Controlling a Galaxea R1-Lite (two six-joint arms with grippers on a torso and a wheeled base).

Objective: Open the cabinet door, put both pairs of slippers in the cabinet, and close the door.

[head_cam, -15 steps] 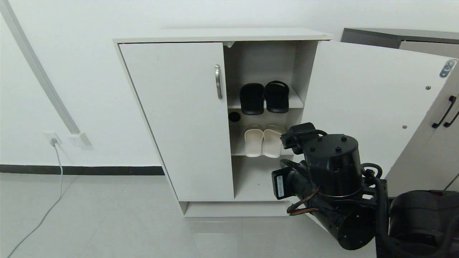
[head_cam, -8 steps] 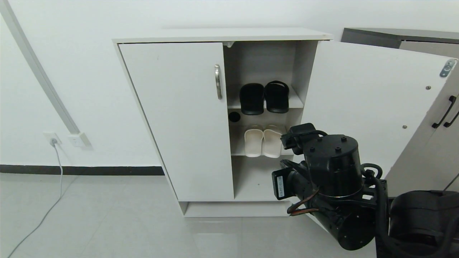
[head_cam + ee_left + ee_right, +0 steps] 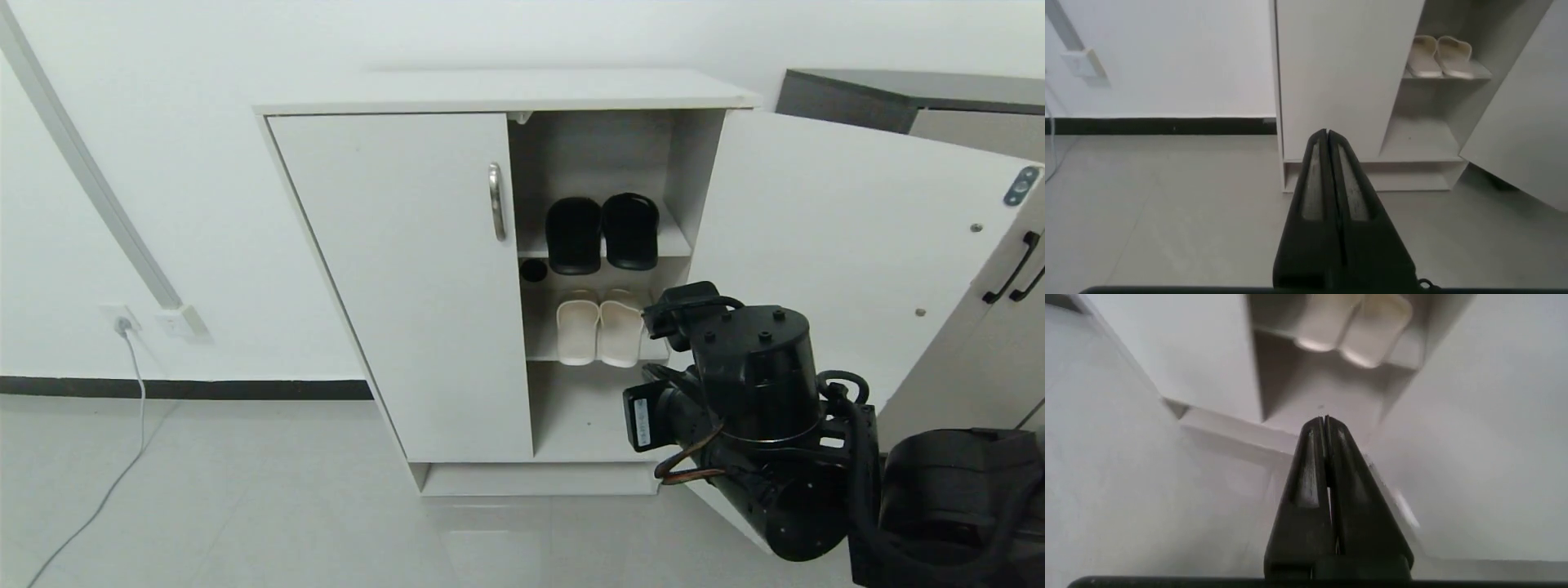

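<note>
Jaws together, empty, on my left gripper (image 3: 1327,137) and right gripper (image 3: 1325,423). Only my head view shifted. Black slippers (image 3: 602,233) and white slippers (image 3: 598,331) shelved, door (image 3: 824,245) open: closing remains.

White cabinet (image 3: 490,86), 2 black slippers (image 3: 575,237) on upper shelf (image 3: 673,241), 2 white slippers (image 3: 580,331) on shelf below (image 3: 543,351).

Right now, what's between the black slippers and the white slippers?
A white shelf board: the black slippers rest on it, the white slippers sit below. Head view shows it.
</note>
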